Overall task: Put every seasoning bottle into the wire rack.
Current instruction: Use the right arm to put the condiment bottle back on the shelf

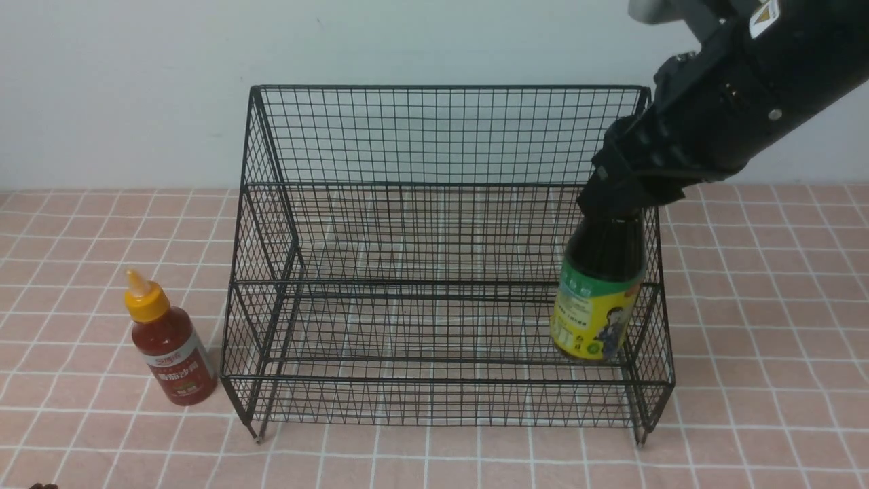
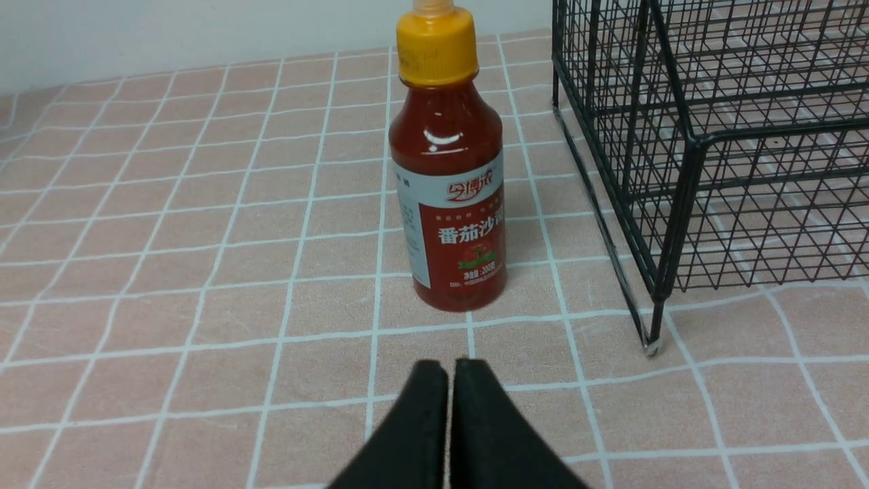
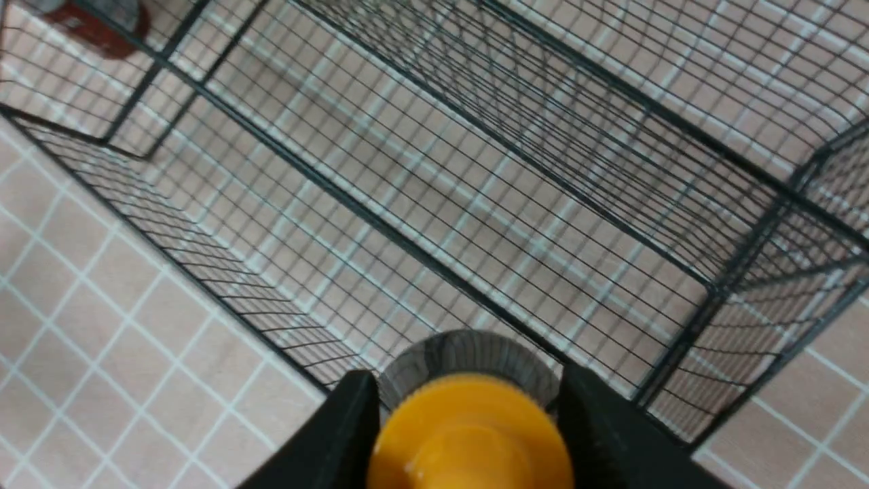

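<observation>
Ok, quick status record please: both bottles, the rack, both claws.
dark bottle: upright in the air over the wire rack's bottom shelf, at its right end, gripped at the top
red bottle: upright on the table, outside the rack's left side
right claw: shut on the dark bottle
left claw: shut, empty, facing the red bottle, apart from it
not yet in rack: both bottles

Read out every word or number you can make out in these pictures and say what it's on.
"番茄沙司": large white characters on the label of the red sauce bottle.
"200": within a small line low on that label; the rest is too small to read.
Red brand script on its white band: illegible.
Label of the dark bottle: too small to read.
Sticker on the right arm: unreadable.
</observation>
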`<act>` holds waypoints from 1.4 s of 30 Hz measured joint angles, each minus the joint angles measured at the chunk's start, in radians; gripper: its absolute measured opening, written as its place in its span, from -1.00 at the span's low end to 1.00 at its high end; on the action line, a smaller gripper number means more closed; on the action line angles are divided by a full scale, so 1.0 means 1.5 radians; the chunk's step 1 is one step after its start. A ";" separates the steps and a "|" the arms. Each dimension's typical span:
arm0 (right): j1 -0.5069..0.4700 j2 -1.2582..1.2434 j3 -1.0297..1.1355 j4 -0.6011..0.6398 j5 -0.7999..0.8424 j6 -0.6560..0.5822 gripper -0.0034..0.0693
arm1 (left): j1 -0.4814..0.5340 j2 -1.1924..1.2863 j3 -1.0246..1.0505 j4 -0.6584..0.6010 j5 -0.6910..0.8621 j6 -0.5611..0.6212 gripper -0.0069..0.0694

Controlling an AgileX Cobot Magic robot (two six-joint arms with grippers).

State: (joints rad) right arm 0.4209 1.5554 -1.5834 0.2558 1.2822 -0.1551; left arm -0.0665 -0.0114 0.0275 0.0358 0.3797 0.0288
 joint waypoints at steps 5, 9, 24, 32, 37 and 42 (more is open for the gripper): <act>0.000 0.010 0.000 -0.033 -0.001 0.025 -0.06 | 0.000 0.000 0.000 0.000 0.000 0.000 -0.84; 0.000 0.019 0.002 -0.032 -0.001 0.030 -0.06 | 0.000 0.000 0.000 0.000 0.000 0.000 -0.84; 0.000 0.030 0.108 -0.030 -0.017 0.031 -0.06 | -0.001 0.000 0.000 0.000 0.000 0.000 -0.84; 0.000 0.048 0.121 -0.014 -0.021 0.024 -0.06 | -0.001 0.000 0.000 0.000 0.000 0.000 -0.84; 0.000 0.051 0.121 -0.006 -0.026 0.027 -0.06 | -0.001 0.000 0.000 0.000 0.000 0.000 -0.84; 0.000 0.051 0.121 -0.005 -0.026 0.027 -0.06 | -0.001 0.000 0.000 0.000 0.000 0.000 -0.84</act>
State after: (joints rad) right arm 0.4209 1.6316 -1.4016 0.2485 1.2427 -0.1152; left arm -0.0677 -0.0114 0.0275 0.0358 0.3797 0.0288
